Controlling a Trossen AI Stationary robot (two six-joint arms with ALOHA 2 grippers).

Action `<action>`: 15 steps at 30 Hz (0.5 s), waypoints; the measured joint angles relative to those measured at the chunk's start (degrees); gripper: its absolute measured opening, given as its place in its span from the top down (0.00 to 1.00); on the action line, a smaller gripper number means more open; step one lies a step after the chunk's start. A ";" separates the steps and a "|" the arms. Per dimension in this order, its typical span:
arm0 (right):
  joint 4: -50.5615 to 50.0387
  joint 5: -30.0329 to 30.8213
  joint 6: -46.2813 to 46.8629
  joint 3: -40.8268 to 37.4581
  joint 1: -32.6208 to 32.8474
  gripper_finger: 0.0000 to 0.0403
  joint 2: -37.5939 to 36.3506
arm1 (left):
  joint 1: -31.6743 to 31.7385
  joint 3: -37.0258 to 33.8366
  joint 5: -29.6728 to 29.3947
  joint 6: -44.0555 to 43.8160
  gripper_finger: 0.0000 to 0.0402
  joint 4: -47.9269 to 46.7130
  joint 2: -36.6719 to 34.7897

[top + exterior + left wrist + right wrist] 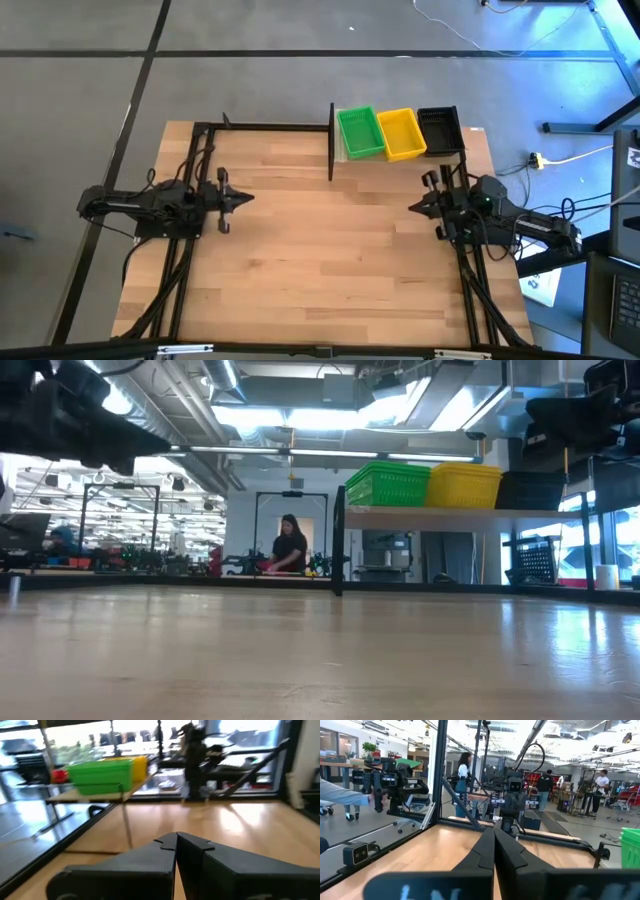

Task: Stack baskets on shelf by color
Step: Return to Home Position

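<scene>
The left pincer (240, 198) and right pincer (414, 207) rest closed, empty; a stray swing could topple the baskets (400, 133) off the upper-right shelf (440, 513).

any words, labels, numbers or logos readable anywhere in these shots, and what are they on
No text reads clearly.
Pale marks on the body of the right gripper: too blurred to read.
White sheet beside the table, near the right arm: print too small to read.
</scene>
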 joint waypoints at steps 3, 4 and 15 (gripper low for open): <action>-0.83 0.00 0.03 0.02 0.00 1.00 0.00 | 0.00 0.00 -3.08 0.01 1.00 -1.52 0.00; -1.16 0.00 0.01 0.02 0.00 1.00 0.01 | -0.01 0.00 -3.57 0.00 1.00 -1.68 0.00; -1.22 0.02 0.01 0.02 0.00 1.00 0.04 | -0.02 0.00 -3.87 0.00 1.00 -2.16 0.00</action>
